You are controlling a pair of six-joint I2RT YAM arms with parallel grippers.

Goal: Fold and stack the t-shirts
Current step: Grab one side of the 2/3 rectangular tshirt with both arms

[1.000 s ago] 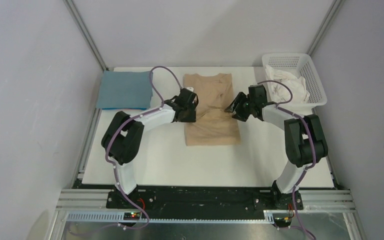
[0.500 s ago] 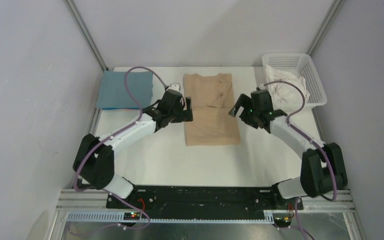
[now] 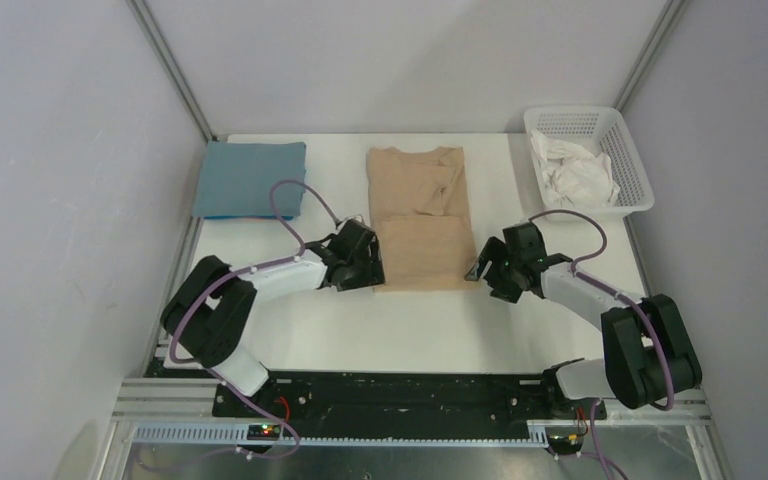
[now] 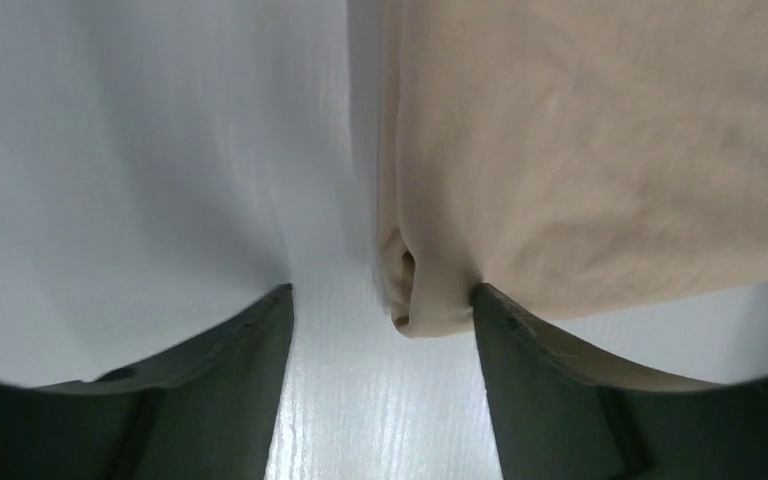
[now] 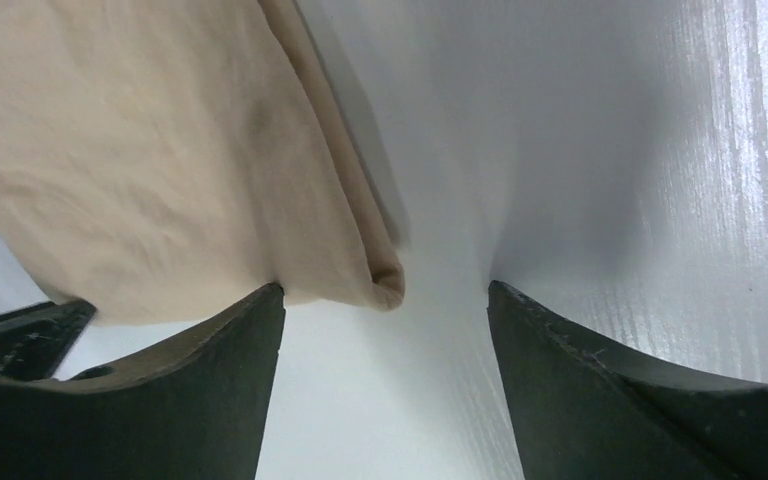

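A tan-beige t-shirt (image 3: 420,215) lies flat in a long folded strip at the table's middle. A teal-blue t-shirt (image 3: 250,178) rests folded at the back left. My left gripper (image 3: 372,272) is low at the tan shirt's near-left corner, open. In the left wrist view that corner (image 4: 428,300) sits between the fingers, against the right one (image 4: 580,390). My right gripper (image 3: 478,270) is at the near-right corner, open. The right wrist view shows that corner (image 5: 375,282) just inside the left finger (image 5: 160,390), with bare table across the remaining gap.
A white lattice basket (image 3: 632,170) holding crumpled white cloth (image 3: 580,172) stands at the back right. Bare white table (image 3: 420,330) runs between the shirt's near edge and the arm bases. Frame posts rise at both back corners.
Both arms have drawn back from the tan shirt's mid-sides toward me and dropped to its near corners. The jaws opened wide, then narrowed slightly. The shirts lie as before.
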